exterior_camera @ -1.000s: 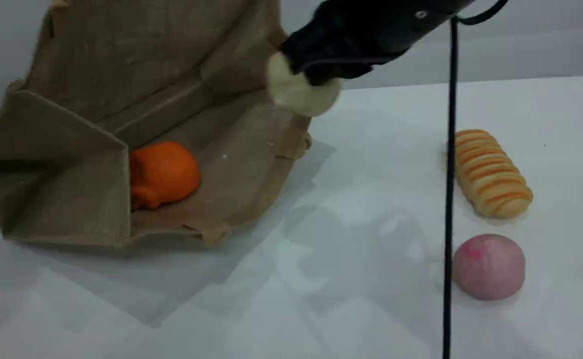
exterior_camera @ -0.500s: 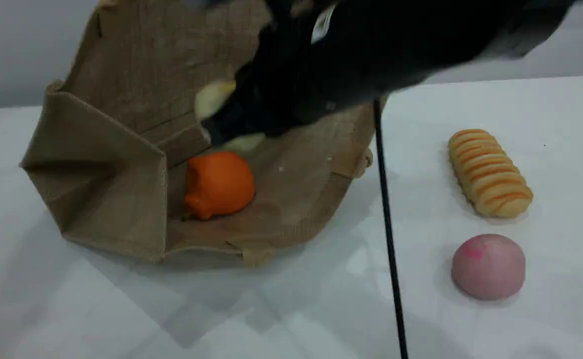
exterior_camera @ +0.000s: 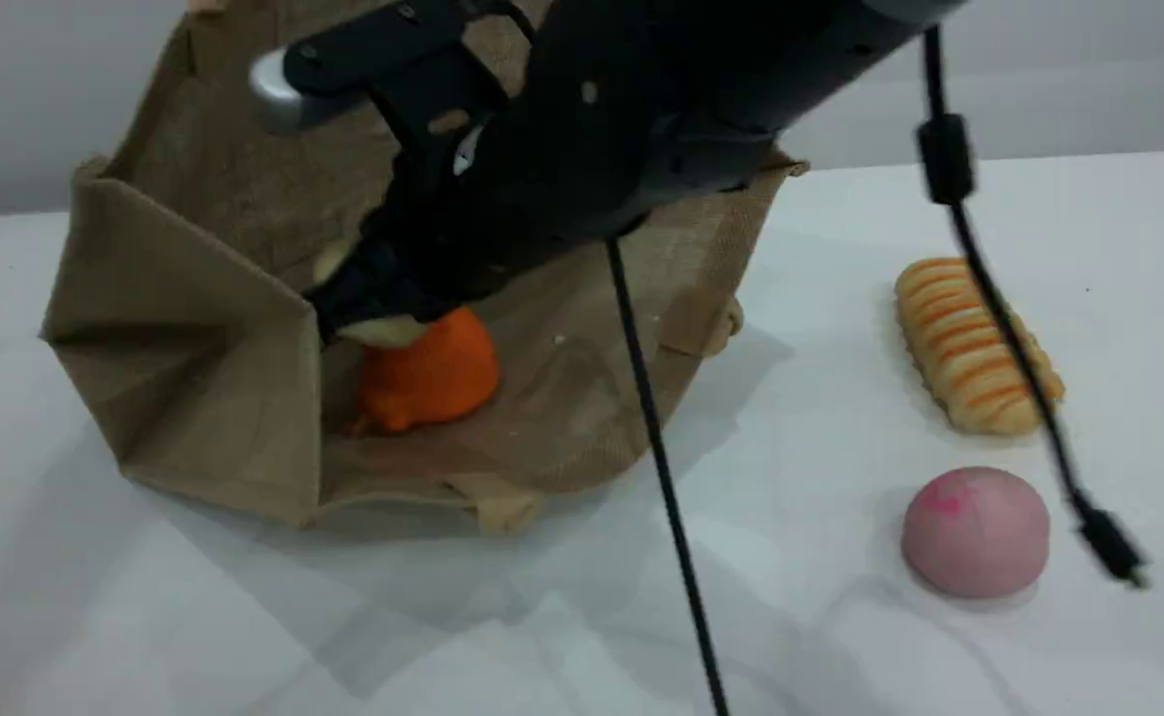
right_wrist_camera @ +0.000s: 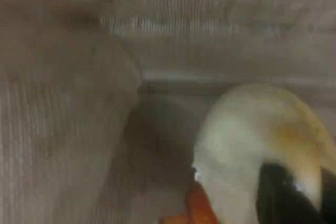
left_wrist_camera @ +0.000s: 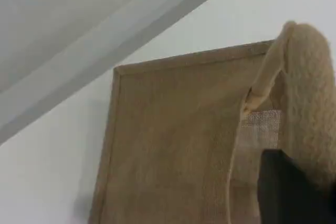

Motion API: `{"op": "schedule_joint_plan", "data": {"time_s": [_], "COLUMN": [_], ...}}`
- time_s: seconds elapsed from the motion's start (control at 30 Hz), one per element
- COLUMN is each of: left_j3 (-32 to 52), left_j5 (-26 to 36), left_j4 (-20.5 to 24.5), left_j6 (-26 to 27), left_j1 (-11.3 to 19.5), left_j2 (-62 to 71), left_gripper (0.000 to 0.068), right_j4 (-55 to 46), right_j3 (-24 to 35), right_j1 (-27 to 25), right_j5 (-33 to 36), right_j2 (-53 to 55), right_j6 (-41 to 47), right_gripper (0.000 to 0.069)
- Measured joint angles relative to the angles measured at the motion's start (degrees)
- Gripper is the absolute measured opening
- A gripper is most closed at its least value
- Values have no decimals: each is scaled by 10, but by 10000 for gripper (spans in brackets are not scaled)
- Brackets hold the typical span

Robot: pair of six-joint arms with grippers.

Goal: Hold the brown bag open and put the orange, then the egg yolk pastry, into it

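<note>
White tabletop (exterior_camera: 562, 617) carries the brown bag (exterior_camera: 194, 338) toward its far left corner, mouth gaping. Reaching inside, the right gripper (exterior_camera: 363, 308) pinches the egg yolk pastry (right_wrist_camera: 252, 145) just above the orange (exterior_camera: 433, 378) on the bag's floor. Clamped shut, the left gripper (left_wrist_camera: 289, 192) holds a beige handle (left_wrist_camera: 310, 103) up. Near the right edge lie a striped bread roll (exterior_camera: 975, 343) and pink bun (exterior_camera: 975, 532).

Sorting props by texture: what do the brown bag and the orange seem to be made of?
Brown bag: coarse woven fabric, probably jute or burlap, matte, with visible weave; its rolled handle looks paler and fuzzy. Orange: smooth, matte, lumpy and dented, so likely soft foam rather than real fruit.
</note>
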Motion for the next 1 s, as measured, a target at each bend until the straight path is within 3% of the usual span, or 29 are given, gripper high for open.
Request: {"op": "schedule_joint_plan", "data": {"time_s": [0.07, 0.27, 0.37, 0.47, 1.0], "left_j3": [0, 0, 0, 0, 0], "left_j5": [0, 0, -1, -1, 0], "left_j4": [0, 1, 1, 1, 1], "left_j6": [0, 0, 0, 0, 0], "left_j1": [0, 0, 0, 0, 0], "left_j2": [0, 0, 0, 0, 0], "left_gripper": [78, 78, 78, 78, 78], "right_j4": [0, 7, 7, 7, -50], "right_j3": [-11, -11, -11, -11, -11], "right_j1": [-4, -23, -34, -41, -132], "right_j5": [5, 32, 63, 92, 287], "right_j2": [1, 0, -4, -20, -178], "right_j6": [0, 0, 0, -1, -4], "right_gripper": [127, 414, 505, 533, 535]}}
